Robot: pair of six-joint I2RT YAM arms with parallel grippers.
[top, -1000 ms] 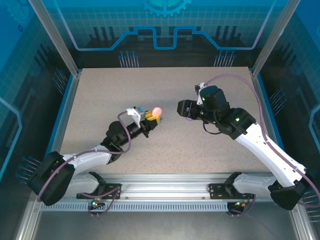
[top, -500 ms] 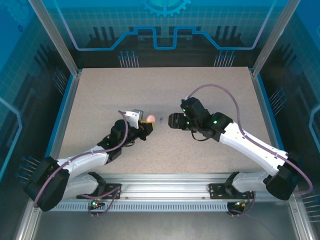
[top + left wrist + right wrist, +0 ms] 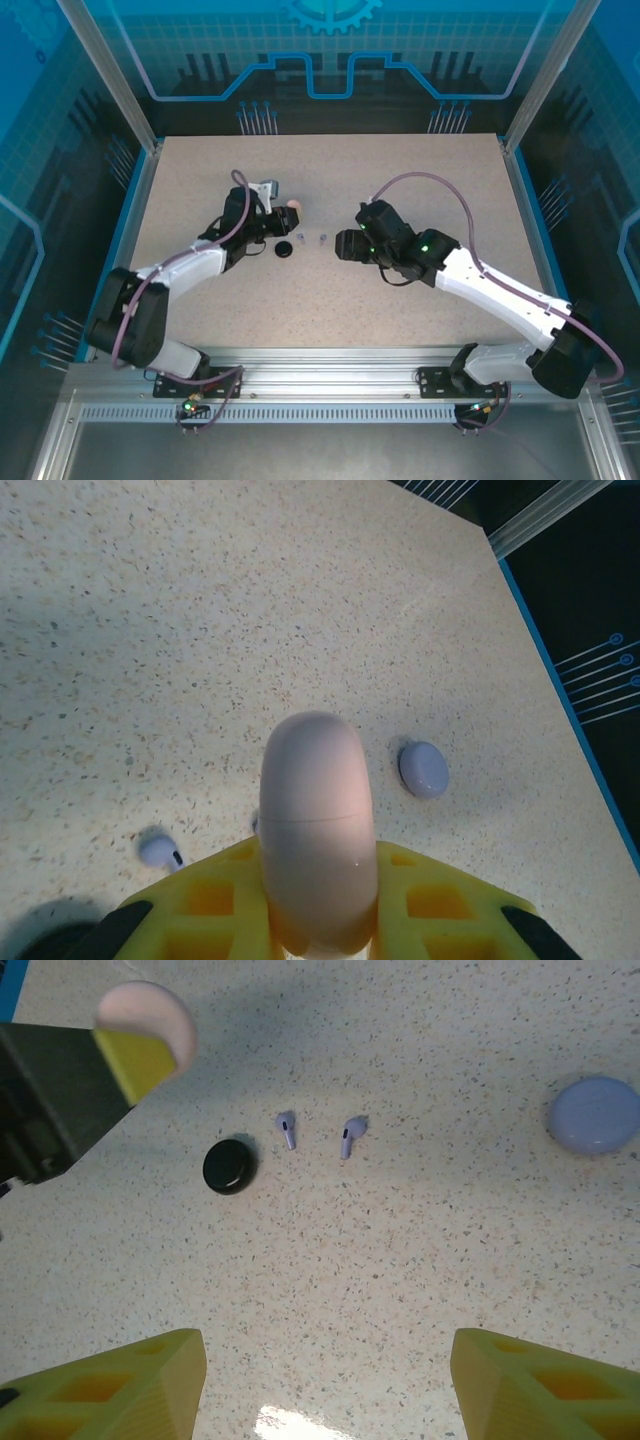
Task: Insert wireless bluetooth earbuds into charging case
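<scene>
From above, the left pincer [image 3: 287, 210] was clamped on the pink case [image 3: 294, 205], near the middle of the worktop [image 3: 420, 170]. The black case [image 3: 284, 249] lay on the worktop just beside it, toward the arm bases. Two lavender earbuds [image 3: 303, 238] [image 3: 322, 238] lay side by side between the black case and the right pincer [image 3: 343, 245], which was near them. In the left wrist view, the yellow fingers [image 3: 210, 905] gripped the pink case [image 3: 316, 810] by its lower end. The lavender case [image 3: 424, 769] lay on the worktop beyond it to the right, and one earbud [image 3: 158, 850] lay to the left; a second was mostly hidden behind the pink case. In the right wrist view, the right pincer [image 3: 330, 1385] stood with fingers [image 3: 130, 1390] well apart and nothing between them, above the worktop. Ahead of it lay the black case [image 3: 229, 1165] and both earbuds [image 3: 287, 1128] [image 3: 350, 1135], close together but not touching. The lavender case [image 3: 594, 1114] sat well apart at the right, and the pink case [image 3: 150, 1020] was at the upper left.
</scene>
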